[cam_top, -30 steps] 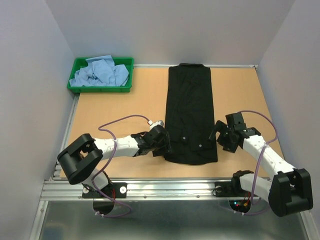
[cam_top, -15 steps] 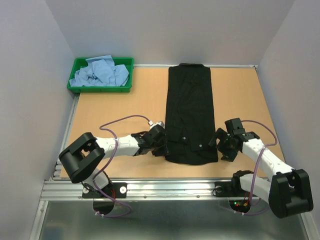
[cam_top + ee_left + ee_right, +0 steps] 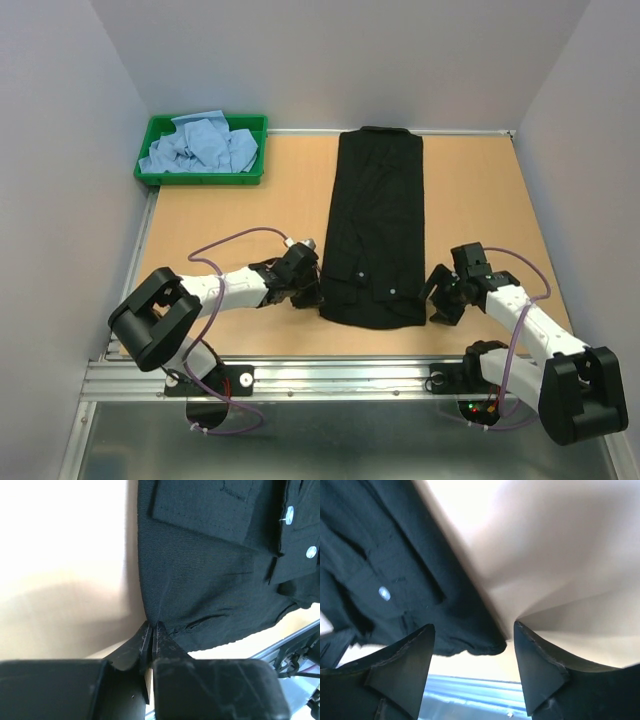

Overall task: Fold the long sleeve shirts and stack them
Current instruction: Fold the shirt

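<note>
The black shirt [image 3: 377,230] covers the table [image 3: 230,200] middle from 12 to 6 o'clock. The green tray [image 3: 200,179] blocks 11 o'clock. Bare wood at 9 and 3 o'clock is free.

I see a plain black shirt [image 3: 375,230] with small pale buttons [image 3: 311,551], with no print or stripe anywhere on it, against a tan, wood-toned table [image 3: 230,200]. The other shirts [image 3: 200,145] are light blue and the tray [image 3: 200,178] is bright green. My arms [image 3: 240,285] are white with black joints, the cables [image 3: 250,230] purple, the left gripper [image 3: 151,630] and right gripper [image 3: 472,627] black, and the walls [image 3: 60,150] a pale grey-lilac.
</note>
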